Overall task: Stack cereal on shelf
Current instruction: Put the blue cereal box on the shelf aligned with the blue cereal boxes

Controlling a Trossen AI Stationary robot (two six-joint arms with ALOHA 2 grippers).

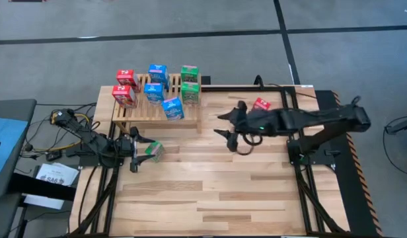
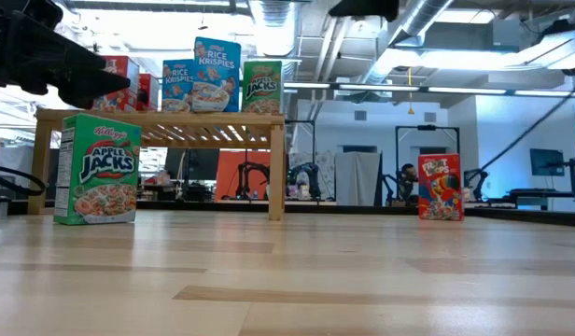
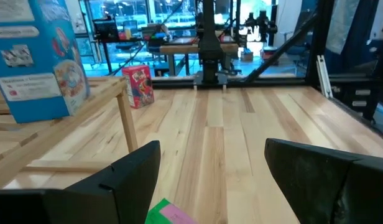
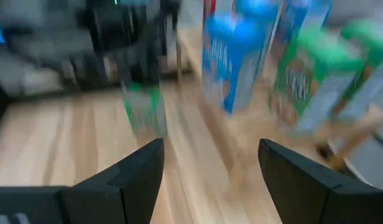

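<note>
At the left of the worktop (image 1: pixel 210 198), the left hand (image 1: pixel 143 151) hovers well above it by the front left corner of the shelf (image 1: pixel 141 116), its fingers spread wide with a green cereal box (image 1: pixel 152 151) just below their tips. The left wrist view shows only a sliver of green between the open fingers, so the box is below them, not gripped. In the low view this box stands upright on the worktop, in front of the shelf's left leg.

On the shelf stand seven boxes: two red ones (image 1: pixel 126 87) at the left end, three blue ones (image 1: pixel 157 89) in the middle with one set nearer the front edge, and two green ones (image 1: pixel 189 84) at the right end.

Further right, the right hand (image 1: pixel 224 124) hovers over bare worktop just off the shelf's right end, fingers parted about halfway and holding nothing. Behind it, a last red box (image 1: pixel 261 104) stands alone on the worktop, well apart from the shelf.

The boxes look like thin cardboard: light, stiff along the edges, but easily dented on the broad printed faces, and tall enough to tip. A hold across the two narrow sides, around mid-height or a little above, seems safest, with a gentle squeeze. The glossy print may be a little slippery, so the box should be kept upright while carried.
</note>
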